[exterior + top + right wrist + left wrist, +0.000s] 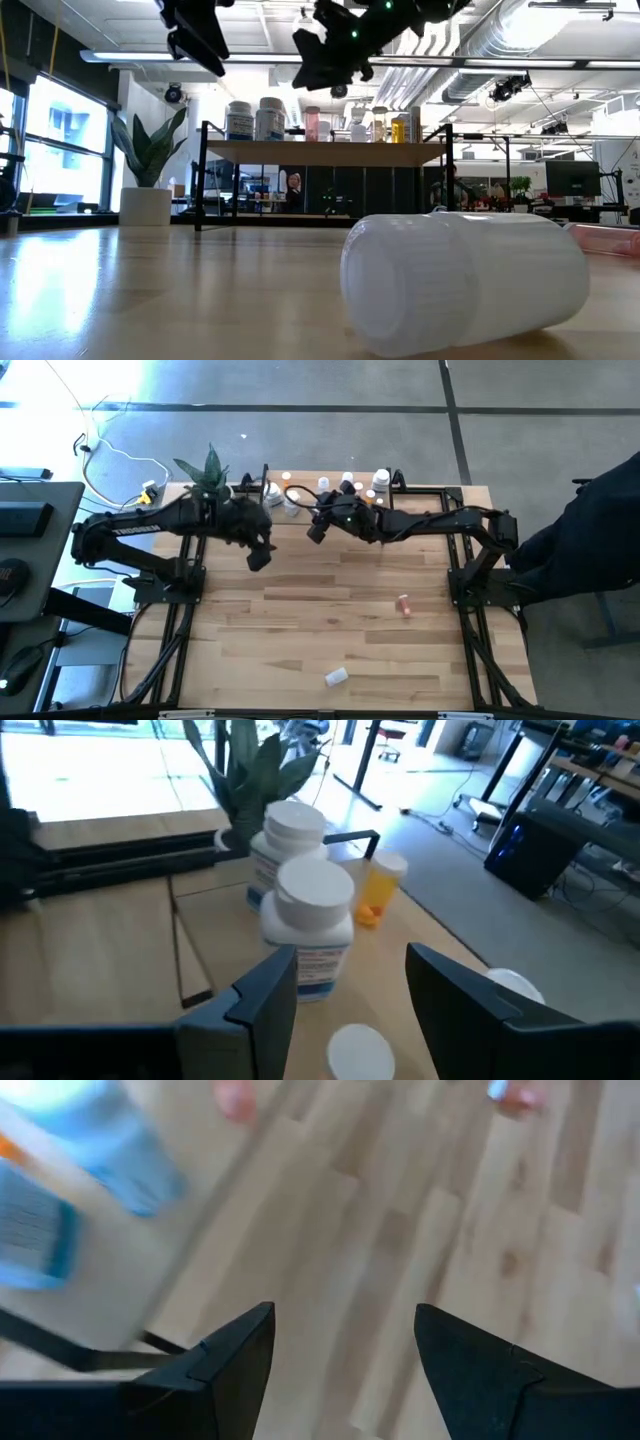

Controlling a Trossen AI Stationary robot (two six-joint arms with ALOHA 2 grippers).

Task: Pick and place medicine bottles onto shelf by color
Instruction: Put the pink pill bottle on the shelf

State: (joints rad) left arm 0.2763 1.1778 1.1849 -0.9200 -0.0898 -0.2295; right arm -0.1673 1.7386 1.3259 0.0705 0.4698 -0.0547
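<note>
Low view shows shelf (330, 153) legs.

The shelf (440, 491) runs along the table's (300, 620) far edge, with medicine bottles (350, 484) standing in a row on it and a potted plant (208, 472) at its left end. The left gripper (258, 556) hangs over the table just in front of the shelf's left part, and the right gripper (318, 528) hangs over the shelf's front edge near its middle — two bottles (305, 915) standing just ahead of its fingers. Two more bottles lie on the table well in front — one (404, 603) toward the right, one (336, 677) near the front edge.
</note>
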